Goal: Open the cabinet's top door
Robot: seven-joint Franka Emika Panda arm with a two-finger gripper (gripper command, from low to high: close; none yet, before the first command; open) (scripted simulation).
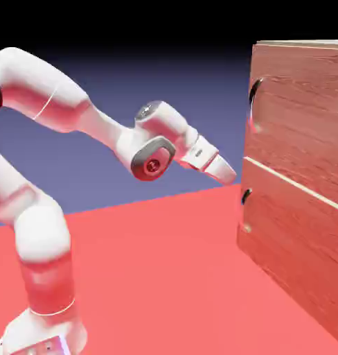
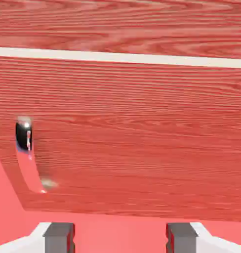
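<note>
The cabinet (image 1: 303, 208) stands at the right, a tall reddish-brown wood-grain box. Its top door (image 1: 303, 111) is the upper panel, closed, with a dark loop handle (image 1: 253, 100) near its left edge. A pale seam (image 1: 289, 182) splits it from the lower panel (image 1: 296, 243). My gripper (image 1: 226, 170) hangs left of the cabinet at about seam height, tilted down toward it and not touching it. In the hand view the gripper (image 2: 120, 239) is open with nothing between its fingertips (image 2: 58, 237). That view shows the seam (image 2: 122, 57), a strip of the top door (image 2: 117, 24) and the lower panel's handle (image 2: 23, 141).
The lower panel carries its own small dark handle (image 1: 246, 197) near its left edge. The red table (image 1: 165, 277) stretches between the robot's base and the cabinet. The arm's elbow and forearm (image 1: 95, 121) reach in from the left.
</note>
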